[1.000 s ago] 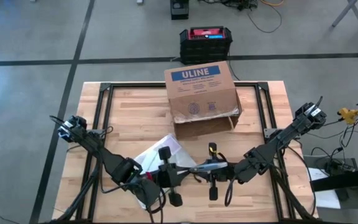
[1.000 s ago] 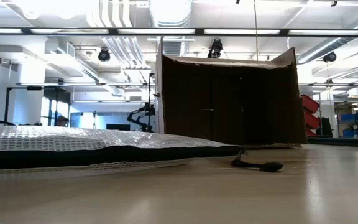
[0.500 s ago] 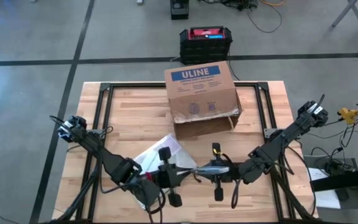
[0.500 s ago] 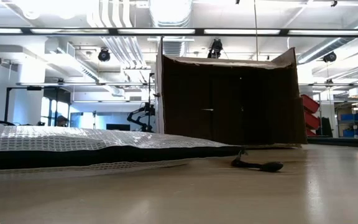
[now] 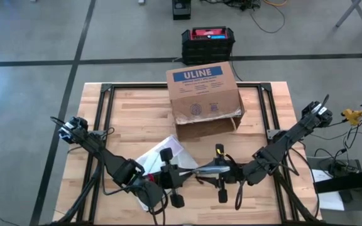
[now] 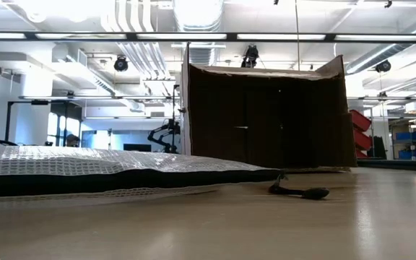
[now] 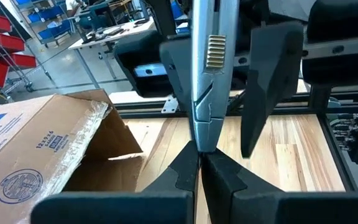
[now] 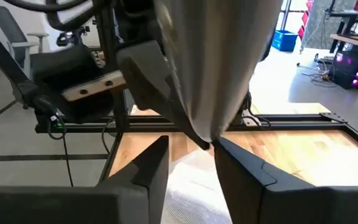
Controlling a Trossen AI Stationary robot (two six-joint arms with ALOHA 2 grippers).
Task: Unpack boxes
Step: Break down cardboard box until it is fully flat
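Two grippers of mine meet low on the table [image 5: 131, 119], near six o'clock on the face as seen from above. My left gripper [image 7: 199, 165] comes in from seven o'clock, and its fingers are pinched together on the narrow end of a slim silver tool [image 7: 207, 74]. That tool runs level across to my right gripper [image 8: 191, 158], which comes in from five o'clock. The right fingers [image 8: 151, 165] stand a narrow way apart, with the tool's other end between them. A gap shows on one side, so they are not clamped on it.

The cardboard box [image 5: 203, 94] lies on its side at twelve o'clock, well apart from both grippers. Its blue ULINE label faces up, and its open mouth is turned toward six o'clock. A loose flap with clear tape along its edge hangs at the opening. From table height the box's dark inside faces the camera.

A clear plastic bag [image 5: 159, 154] lies flat at about seven o'clock, just beside my left gripper and partly under that arm. A small dark object [image 6: 300, 192] rests on the wood in front of the box mouth; I cannot tell what it is. Off the table, beyond twelve o'clock, a black-and-red case [image 5: 207, 39] sits on the floor.
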